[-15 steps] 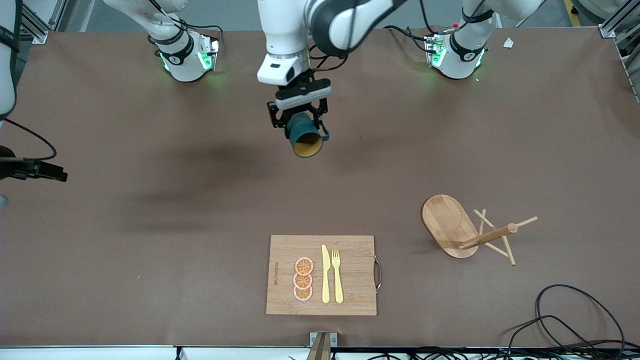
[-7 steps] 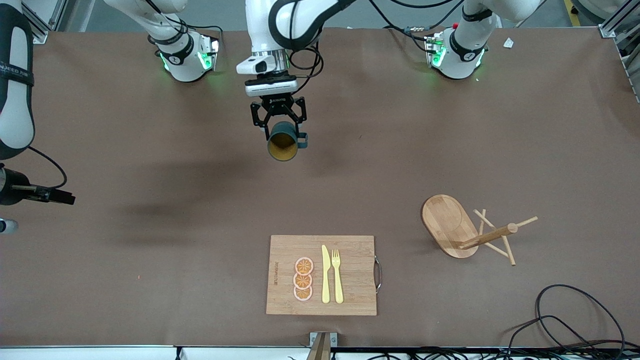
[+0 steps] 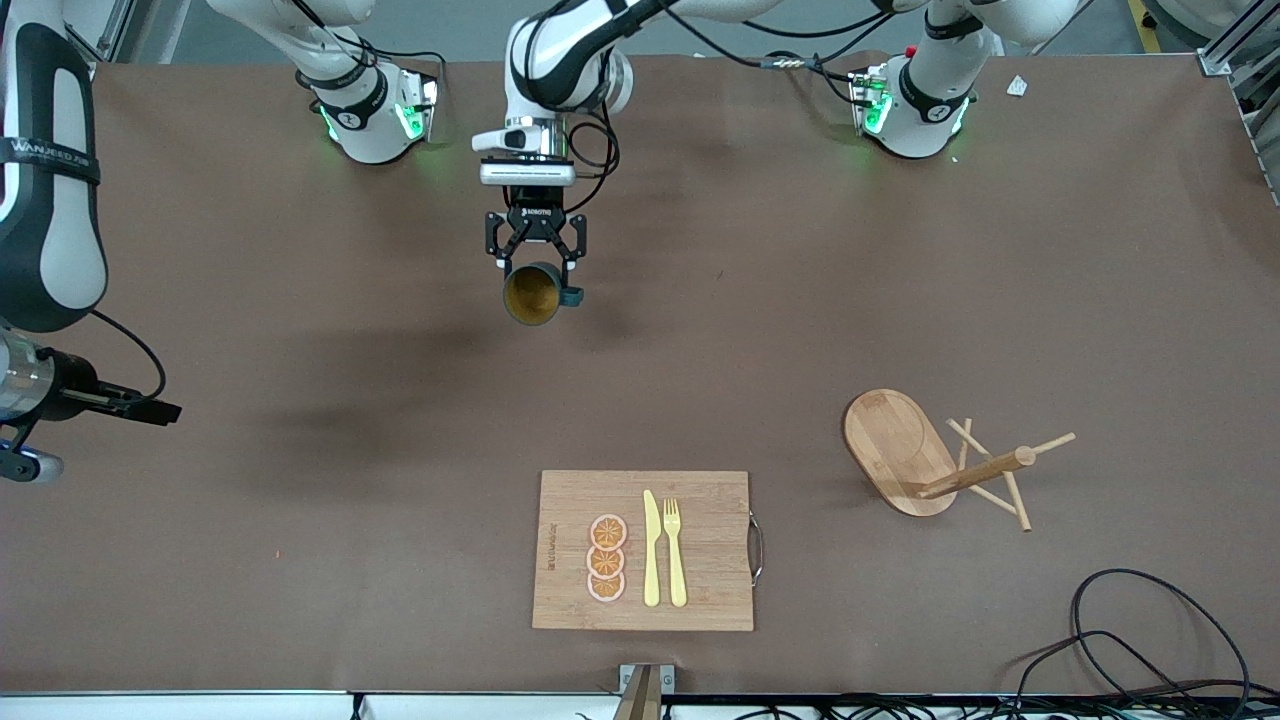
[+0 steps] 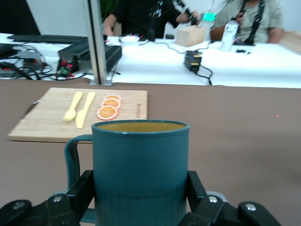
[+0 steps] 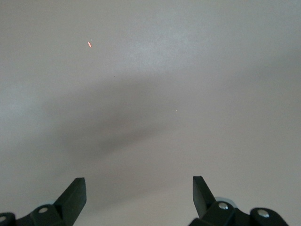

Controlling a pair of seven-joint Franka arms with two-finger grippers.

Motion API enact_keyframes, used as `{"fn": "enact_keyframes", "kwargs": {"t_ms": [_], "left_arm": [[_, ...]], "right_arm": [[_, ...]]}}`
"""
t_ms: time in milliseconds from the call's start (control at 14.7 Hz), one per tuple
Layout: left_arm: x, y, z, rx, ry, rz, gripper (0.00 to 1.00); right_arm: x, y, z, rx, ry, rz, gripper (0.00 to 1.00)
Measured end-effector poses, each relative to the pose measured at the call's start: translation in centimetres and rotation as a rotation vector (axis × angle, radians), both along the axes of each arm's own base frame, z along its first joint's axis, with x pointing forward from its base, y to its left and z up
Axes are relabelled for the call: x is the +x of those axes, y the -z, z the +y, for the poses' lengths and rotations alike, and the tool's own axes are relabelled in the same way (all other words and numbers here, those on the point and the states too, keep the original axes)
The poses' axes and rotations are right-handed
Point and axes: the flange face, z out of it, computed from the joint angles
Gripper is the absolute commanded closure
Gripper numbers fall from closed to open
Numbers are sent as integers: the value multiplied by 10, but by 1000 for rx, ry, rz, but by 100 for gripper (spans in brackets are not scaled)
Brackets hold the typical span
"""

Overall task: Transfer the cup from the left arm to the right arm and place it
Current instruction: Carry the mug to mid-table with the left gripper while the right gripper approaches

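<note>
The dark teal cup (image 3: 531,293) with a yellowish-tan inside hangs in my left gripper (image 3: 534,262), up over the table near its middle, its mouth turned toward the front camera. In the left wrist view the cup (image 4: 141,155) fills the middle, its handle to one side, and the left gripper (image 4: 140,188) is shut on its ribbed lower body with a finger on each side. My right gripper (image 3: 160,410) is at the right arm's end of the table. In the right wrist view it (image 5: 139,188) is open and empty over bare table.
A wooden cutting board (image 3: 700,500) with orange slices (image 3: 607,558), a yellow knife and a fork lies near the front edge. A wooden peg stand (image 3: 935,460) lies tipped over toward the left arm's end. Black cables (image 3: 1130,640) lie at that front corner.
My left gripper has carried the cup toward the right arm's end of the table. My right gripper has come in from the table's edge toward the middle.
</note>
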Motion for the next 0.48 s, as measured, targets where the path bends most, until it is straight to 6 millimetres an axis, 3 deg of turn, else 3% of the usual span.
{"fn": "enact_keyframes", "kwargs": {"t_ms": [272, 475], "left_arm": [[0, 85, 7, -35, 110, -132, 39], [2, 128, 16, -7, 146, -196, 40]], "right_arm": [[2, 13, 12, 39, 70, 7, 0], [2, 18, 22, 36, 148, 15, 0]]}}
